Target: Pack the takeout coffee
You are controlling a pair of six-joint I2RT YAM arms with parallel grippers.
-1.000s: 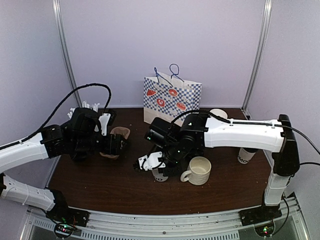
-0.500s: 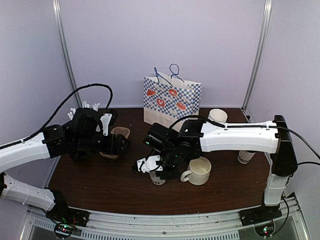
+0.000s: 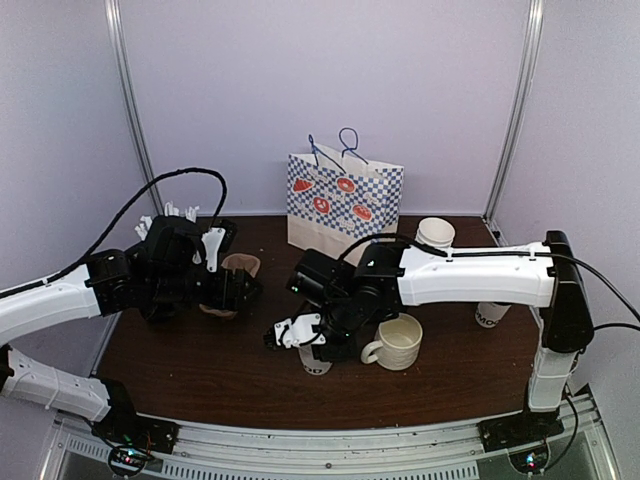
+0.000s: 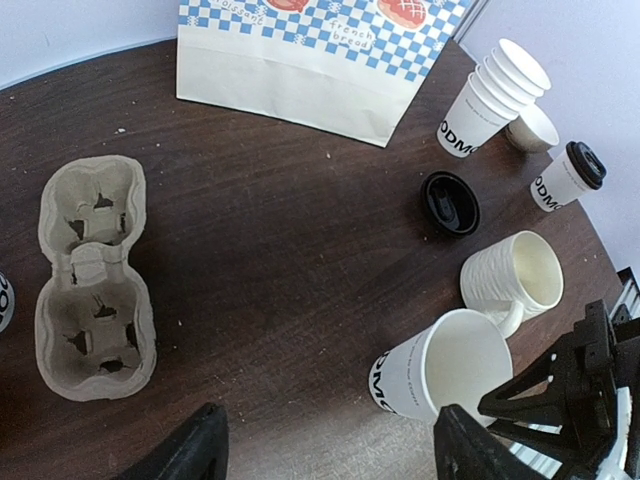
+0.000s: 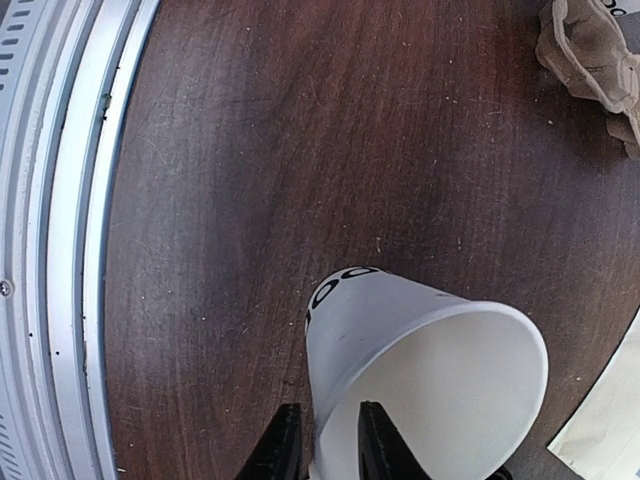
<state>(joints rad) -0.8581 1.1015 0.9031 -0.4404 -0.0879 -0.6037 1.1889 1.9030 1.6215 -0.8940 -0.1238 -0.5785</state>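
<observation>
Presently: lidless paper cup (image 4: 440, 375), just beside mug (image 4: 515, 285), wall between right gripper's parted fingers; black lid (image 4: 451, 203) near mug; left gripper (image 4: 328, 430) splayed, holding nothing.

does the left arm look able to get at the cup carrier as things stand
Probably yes: the left gripper is open and holds nothing, the cup carrier lies close beside it, pockets empty, and nothing stands between them.
</observation>
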